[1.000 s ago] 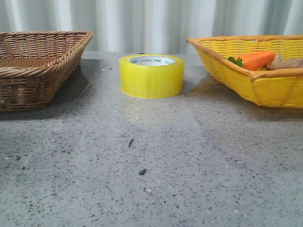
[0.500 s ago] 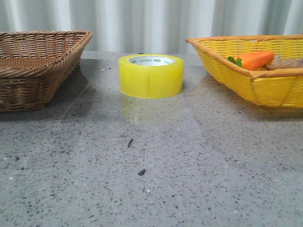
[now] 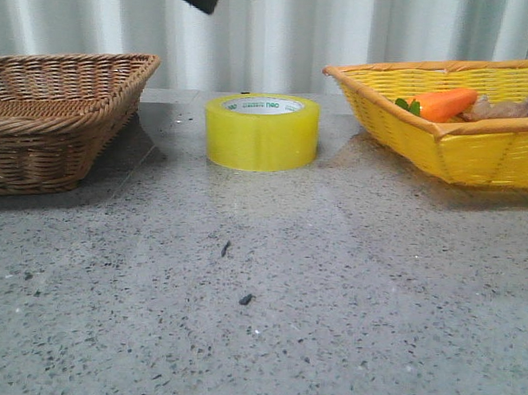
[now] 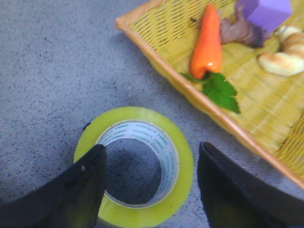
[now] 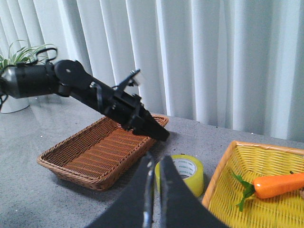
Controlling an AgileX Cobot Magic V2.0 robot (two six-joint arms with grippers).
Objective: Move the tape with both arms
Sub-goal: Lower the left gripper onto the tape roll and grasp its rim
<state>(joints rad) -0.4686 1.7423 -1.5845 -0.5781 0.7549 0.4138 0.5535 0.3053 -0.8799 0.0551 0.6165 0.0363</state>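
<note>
The tape (image 3: 262, 132) stands flat on the grey speckled table (image 3: 261, 275), its open core facing up, and everything else can be placed from it. To the tape's left sits a brown wicker basket (image 3: 54, 112). To its right sits a yellow woven basket (image 3: 457, 148) holding an orange toy carrot (image 3: 445, 103) with green leaves. The left wrist view also shows a purple block (image 4: 263, 12) and a pale bread-like piece (image 4: 285, 54) in that basket beyond the carrot. The tape touches neither basket.

The left pincer (image 4: 152, 185) hangs above the tape with its jaws spread wide and nothing between them. In its own wrist view one dark finger (image 4: 80, 185) overlaps the roll's rim on the side away from the yellow basket, and the other lies outside the roll on the basket's side. Whether either touches the tape I cannot tell. From the front only a dark tip of this pincer shows at the top edge, well above the tape and slightly toward the brown basket.

The right pincer (image 5: 154, 190) is raised, well apart from the tape. Its two fingers are drawn almost together with only a thin slit between them, and it carries nothing. Its camera shows the left arm (image 5: 85, 92) reaching out over the brown basket toward the tape, white curtains (image 5: 213, 57) behind.
</note>
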